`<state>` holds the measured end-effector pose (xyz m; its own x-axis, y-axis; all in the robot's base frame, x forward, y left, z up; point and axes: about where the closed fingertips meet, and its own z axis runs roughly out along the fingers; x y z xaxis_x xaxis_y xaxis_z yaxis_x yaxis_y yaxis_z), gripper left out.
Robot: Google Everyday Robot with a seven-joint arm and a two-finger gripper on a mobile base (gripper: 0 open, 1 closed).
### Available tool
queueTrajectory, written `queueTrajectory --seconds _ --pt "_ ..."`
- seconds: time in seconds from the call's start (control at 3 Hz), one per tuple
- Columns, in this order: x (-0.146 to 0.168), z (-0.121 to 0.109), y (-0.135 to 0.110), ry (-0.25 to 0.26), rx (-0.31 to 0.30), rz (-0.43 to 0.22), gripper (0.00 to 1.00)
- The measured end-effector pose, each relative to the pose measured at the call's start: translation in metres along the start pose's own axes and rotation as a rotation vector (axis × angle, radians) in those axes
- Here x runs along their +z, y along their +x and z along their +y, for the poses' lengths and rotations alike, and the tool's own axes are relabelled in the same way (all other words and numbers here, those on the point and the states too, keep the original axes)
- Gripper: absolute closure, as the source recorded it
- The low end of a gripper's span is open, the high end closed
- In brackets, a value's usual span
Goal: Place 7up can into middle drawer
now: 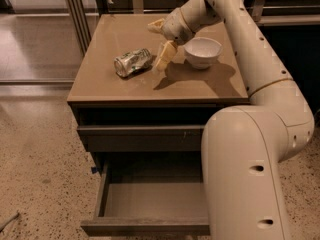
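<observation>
Lying just beside spread gripper (155, 47) fingers (166, 56): 7up can (132, 62)

One 7up can (132, 62) and one white bowl (202, 51) lay on one desk (110, 86), one gripper (161, 41) above it; drawers (142, 138) numbered perhaps three.

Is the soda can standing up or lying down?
Lying down: the 7up can rests sideways on the cabinet top, gripper beside it.

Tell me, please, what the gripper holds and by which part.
Nothing, it seems: the gripper hangs beside the 7up can, which lies on the tabletop.
</observation>
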<state>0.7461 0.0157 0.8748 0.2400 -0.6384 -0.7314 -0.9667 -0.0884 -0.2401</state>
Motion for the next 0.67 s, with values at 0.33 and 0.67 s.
queueTrajectory --seconds 0.33,0.67 --pt "0.011 -0.003 0.000 -0.015 0.009 -0.021 0.00" --pt "0.023 -0.006 0.002 -0.032 0.019 -0.028 0.00"
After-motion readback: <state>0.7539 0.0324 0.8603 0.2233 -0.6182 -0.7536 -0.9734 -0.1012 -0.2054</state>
